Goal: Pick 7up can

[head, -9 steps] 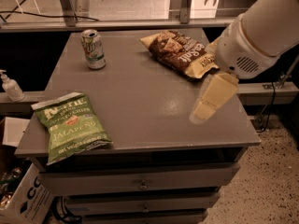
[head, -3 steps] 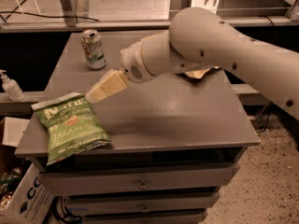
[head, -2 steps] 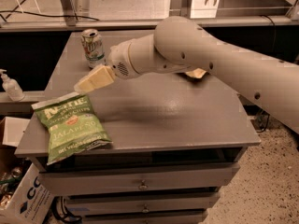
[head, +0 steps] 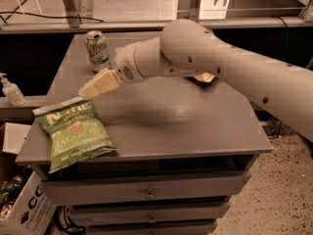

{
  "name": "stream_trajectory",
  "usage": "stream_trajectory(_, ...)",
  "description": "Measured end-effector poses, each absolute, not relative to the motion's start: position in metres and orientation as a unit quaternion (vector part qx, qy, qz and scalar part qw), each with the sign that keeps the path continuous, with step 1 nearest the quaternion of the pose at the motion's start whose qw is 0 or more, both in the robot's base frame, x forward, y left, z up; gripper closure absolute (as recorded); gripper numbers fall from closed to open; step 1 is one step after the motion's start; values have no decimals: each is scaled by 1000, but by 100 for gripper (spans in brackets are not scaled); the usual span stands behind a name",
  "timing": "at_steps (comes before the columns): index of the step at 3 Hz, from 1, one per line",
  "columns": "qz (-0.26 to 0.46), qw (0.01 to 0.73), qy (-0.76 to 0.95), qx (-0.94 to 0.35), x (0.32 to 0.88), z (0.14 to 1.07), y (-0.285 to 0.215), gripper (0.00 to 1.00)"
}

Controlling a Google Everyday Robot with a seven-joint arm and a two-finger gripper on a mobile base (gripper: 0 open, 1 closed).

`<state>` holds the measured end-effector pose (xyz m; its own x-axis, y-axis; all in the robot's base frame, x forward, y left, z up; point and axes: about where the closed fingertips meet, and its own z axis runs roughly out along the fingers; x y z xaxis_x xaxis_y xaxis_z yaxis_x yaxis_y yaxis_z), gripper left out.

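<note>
The 7up can (head: 97, 51) stands upright at the far left of the grey cabinet top (head: 186, 121); it is white and green with a silver top. My gripper (head: 85, 91) reaches in from the right on a large white arm. Its tan fingers point left and down, over the table just in front of the can and a little to its left. It holds nothing.
A green jalapeno chip bag (head: 73, 132) lies at the front left corner. A brown chip bag (head: 204, 77) at the back is mostly hidden behind my arm. A white pump bottle (head: 11, 90) stands on a lower shelf at far left. Drawers sit below the top.
My arm has swept from the right side of the table across to the left. The gripper now sits near the can. The can and bags have not moved.
</note>
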<state>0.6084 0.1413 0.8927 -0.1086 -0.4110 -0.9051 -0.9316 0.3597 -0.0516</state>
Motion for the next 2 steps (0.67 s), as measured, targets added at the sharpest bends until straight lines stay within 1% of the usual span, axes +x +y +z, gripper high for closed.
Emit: stream_trajectory(2, 252, 497, 684, -471, 664, 881, 123, 0)
